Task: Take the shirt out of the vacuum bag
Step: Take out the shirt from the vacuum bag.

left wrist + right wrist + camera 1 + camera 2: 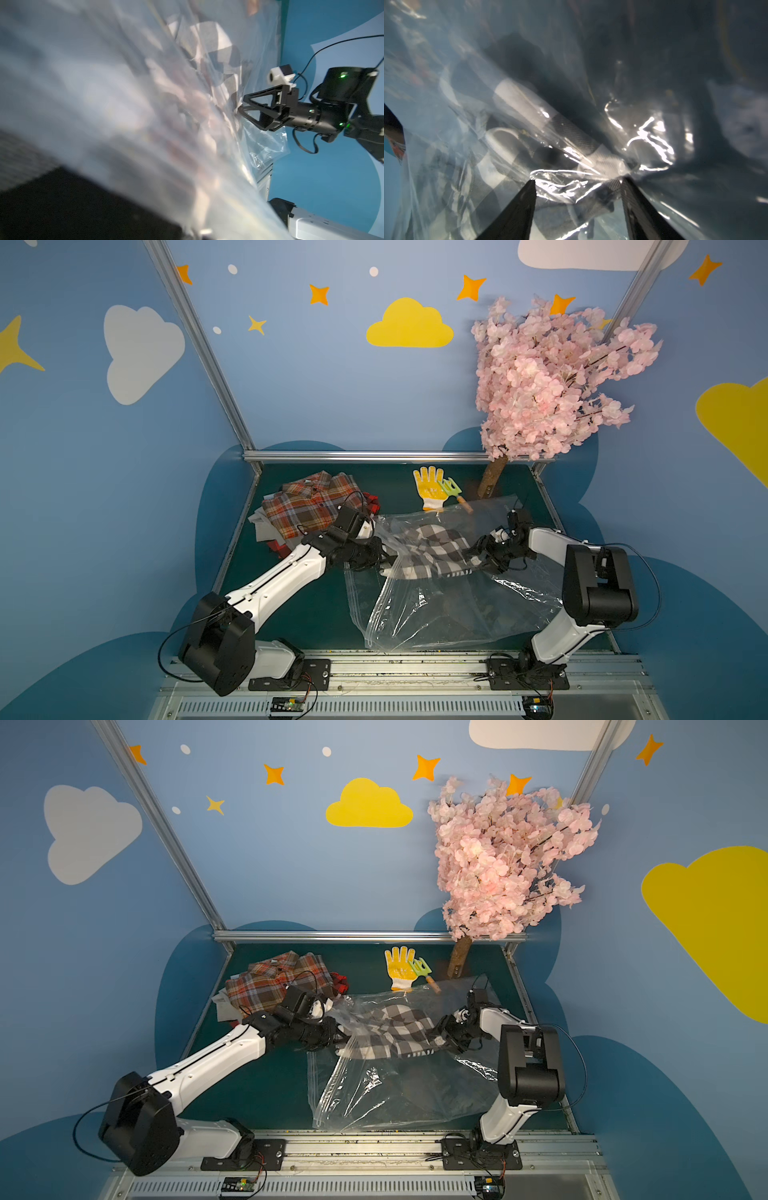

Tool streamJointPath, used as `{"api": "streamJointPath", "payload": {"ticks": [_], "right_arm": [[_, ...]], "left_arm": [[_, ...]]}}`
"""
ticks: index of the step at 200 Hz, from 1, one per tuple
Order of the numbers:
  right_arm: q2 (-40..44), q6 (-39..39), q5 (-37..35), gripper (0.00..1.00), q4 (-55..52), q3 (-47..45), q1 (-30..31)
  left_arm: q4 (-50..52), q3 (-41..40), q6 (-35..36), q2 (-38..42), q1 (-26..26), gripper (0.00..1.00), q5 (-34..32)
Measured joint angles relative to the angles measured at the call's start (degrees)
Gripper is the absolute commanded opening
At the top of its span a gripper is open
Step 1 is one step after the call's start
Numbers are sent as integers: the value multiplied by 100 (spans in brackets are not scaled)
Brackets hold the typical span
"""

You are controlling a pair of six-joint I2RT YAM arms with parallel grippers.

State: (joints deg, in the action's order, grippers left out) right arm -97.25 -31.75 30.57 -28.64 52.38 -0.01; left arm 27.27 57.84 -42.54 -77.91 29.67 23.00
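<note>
Vacuum bag: large clear crinkly plastic bag [436, 614] lying crumpled on the dark green table top [299, 605]. A zip strip [380, 610] runs along the edge on the left arm's side.
Shirt: grey-and-white checked cloth [432, 551], bunched in the far half of the bag and seen through the plastic in both top views. Whether any of it is past the bag's mouth cannot be told.
Left gripper: [384, 563] at the bag's left edge, just beside the shirt's end, fingers drawn together. Plastic hides the tips, so what they pinch cannot be told.
Right gripper: [241, 104] at the bag's right side. Its fingers [519, 207] stand apart, tips pressed into crumpled plastic, with checked cloth behind the film.
Plaid pile: orange-brown plaid clothes [303, 506] heaped beyond the bag's far left corner.
Glove: white knit work glove with yellow dots [428, 487], just beyond the bag's far edge.
Rake: small green toy rake [451, 488] touching the glove, its wooden handle reaching the bag's edge.
Tree: pink artificial blossom tree [548, 377] beyond the bag's far right corner.
</note>
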Motion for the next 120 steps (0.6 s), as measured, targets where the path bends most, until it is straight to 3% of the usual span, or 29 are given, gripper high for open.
{"api": "streamJointPath", "payload": {"ticks": [120], "right_arm": [[13,-195,175,69,216,-109,-337]], "left_arm": [[988,1410,501,68,-345,5,55]]}}
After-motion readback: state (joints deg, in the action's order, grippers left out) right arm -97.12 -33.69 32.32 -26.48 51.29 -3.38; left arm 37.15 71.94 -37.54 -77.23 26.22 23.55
